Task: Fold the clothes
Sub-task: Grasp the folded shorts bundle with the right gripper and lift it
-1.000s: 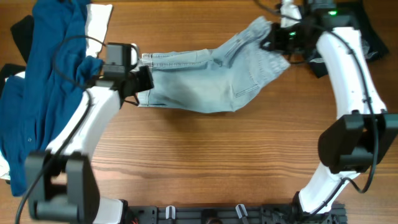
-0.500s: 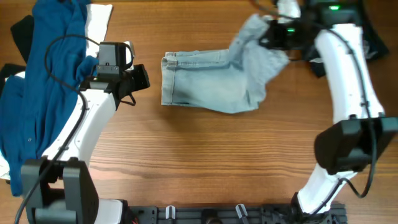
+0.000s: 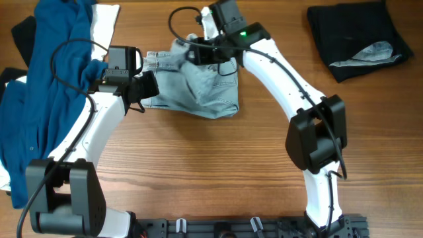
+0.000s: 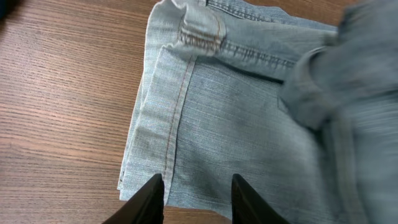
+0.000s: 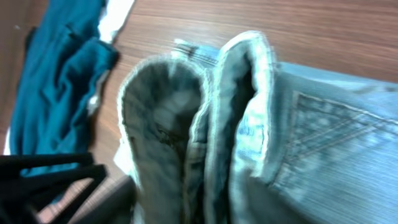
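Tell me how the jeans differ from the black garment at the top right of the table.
Colour: the jeans are pale blue denim; the black garment is black with a grey patch. Pose: the jeans are bunched, one fold raised at the right gripper; the black garment lies flat. Company: the left gripper is at the jeans' edge too; nothing touches the black garment. Both lie on the wooden table.
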Controlling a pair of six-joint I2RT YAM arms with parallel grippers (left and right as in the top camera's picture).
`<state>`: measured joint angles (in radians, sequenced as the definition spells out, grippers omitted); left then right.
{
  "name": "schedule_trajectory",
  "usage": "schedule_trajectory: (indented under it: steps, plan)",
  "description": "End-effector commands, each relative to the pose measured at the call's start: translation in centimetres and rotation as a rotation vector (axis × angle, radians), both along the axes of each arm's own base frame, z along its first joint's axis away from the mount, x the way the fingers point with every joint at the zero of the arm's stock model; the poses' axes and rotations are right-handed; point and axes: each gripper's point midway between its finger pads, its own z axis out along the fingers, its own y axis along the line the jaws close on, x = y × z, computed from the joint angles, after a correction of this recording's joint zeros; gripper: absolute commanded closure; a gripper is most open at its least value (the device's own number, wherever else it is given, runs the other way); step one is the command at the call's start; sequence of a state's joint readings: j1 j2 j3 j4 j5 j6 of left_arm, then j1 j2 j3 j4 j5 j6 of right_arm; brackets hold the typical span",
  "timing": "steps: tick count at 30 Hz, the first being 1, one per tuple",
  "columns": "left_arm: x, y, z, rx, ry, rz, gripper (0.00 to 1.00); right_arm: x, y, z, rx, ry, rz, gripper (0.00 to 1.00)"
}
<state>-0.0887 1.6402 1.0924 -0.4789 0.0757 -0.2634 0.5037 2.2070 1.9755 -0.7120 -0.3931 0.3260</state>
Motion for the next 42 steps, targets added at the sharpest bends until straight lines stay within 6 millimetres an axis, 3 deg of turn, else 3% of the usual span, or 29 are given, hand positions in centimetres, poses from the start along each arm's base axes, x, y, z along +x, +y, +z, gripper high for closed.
schedule_trajectory:
  steps: [1,4,7,10,11,13,16,18,20,23,24,27,31,33,35,36,37,40,41,42]
  plan:
    - [0.1,0.3,-0.4,0.02,0.006,-0.009,0.67,-2.5,4.9,2.4,0.105,-0.036,0.144,0.0]
    - [0.2,1.3,-0.4,0.026,0.003,0.018,0.7,-2.0,3.9,3.5,0.11,-0.048,0.125,0.01]
    - [0.3,3.2,0.8,-0.006,-0.02,0.062,0.69,-0.7,-0.3,4.3,0.069,-0.056,0.096,0.0]
    - [0.4,5.2,2.6,-0.03,-0.068,0.105,0.63,-0.8,-6.4,0.3,-0.124,0.035,0.057,0.01]
    - [0.4,5.4,2.6,-0.03,-0.068,0.111,0.61,-1.5,-7.4,-1.6,-0.185,0.07,0.094,0.09]
    - [0.3,5.4,2.3,-0.03,-0.057,0.11,0.61,-2.1,-7.3,-3.6,-0.209,0.105,0.125,0.25]
    - [0.3,5.4,1.7,-0.029,-0.044,0.111,0.6,-4.1,-6.7,-7.2,-0.245,0.172,0.208,0.53]
    - [0.3,5.4,1.6,-0.028,-0.039,0.111,0.58,-5.5,-6.5,-9.2,-0.269,0.206,0.262,0.8]
    - [0.1,5.4,1.5,-0.028,-0.032,0.111,0.57,-6.0,-7.1,-11.4,-0.318,0.229,0.257,0.96]
    - [-0.4,5.3,1.2,-0.029,-0.007,0.111,0.57,-6.1,-8.1,-14.1,-0.344,0.24,0.235,0.96]
    - [-0.5,5.3,1.1,-0.029,0.001,0.111,0.57,-5.7,-9.3,-14.9,-0.383,0.242,0.185,0.96]
    - [-0.8,5.3,0.9,-0.029,0.013,0.111,0.58,-2.8,-15.4,-16.4,-0.544,0.2,0.028,0.95]
    - [-0.8,5.3,0.9,-0.03,0.014,0.111,0.58,0.6,-21.0,-16.1,-0.545,0.159,-0.087,0.93]
    - [-0.9,5.0,0.9,-0.045,0.016,0.103,0.58,3.2,-24.1,-15.7,-0.546,0.076,-0.106,0.87]
    - [-0.8,4.3,1.0,-0.081,0.015,0.082,0.58,5.7,-26.2,-14.8,-0.522,0.0,-0.169,0.67]
    - [-0.9,4.2,1.0,-0.084,0.016,0.083,0.58,6.6,-26.5,-13.6,-0.485,-0.016,-0.18,0.48]
    - [-0.9,4.2,1.0,-0.084,0.016,0.083,0.58,6.9,-26.0,-11.7,-0.433,-0.012,-0.167,0.4]
    - [-0.6,4.3,1.2,-0.083,0.004,0.083,0.55,6.2,-22.2,-3.7,-0.307,-0.055,-0.037,0.32]
    - [-0.4,4.3,1.3,-0.083,-0.006,0.082,0.54,5.5,-20.7,-1.7,-0.311,-0.093,0.028,0.27]
    - [-0.3,4.3,1.4,-0.083,-0.012,0.083,0.52,4.8,-19.6,-1.3,-0.319,-0.105,0.079,0.23]
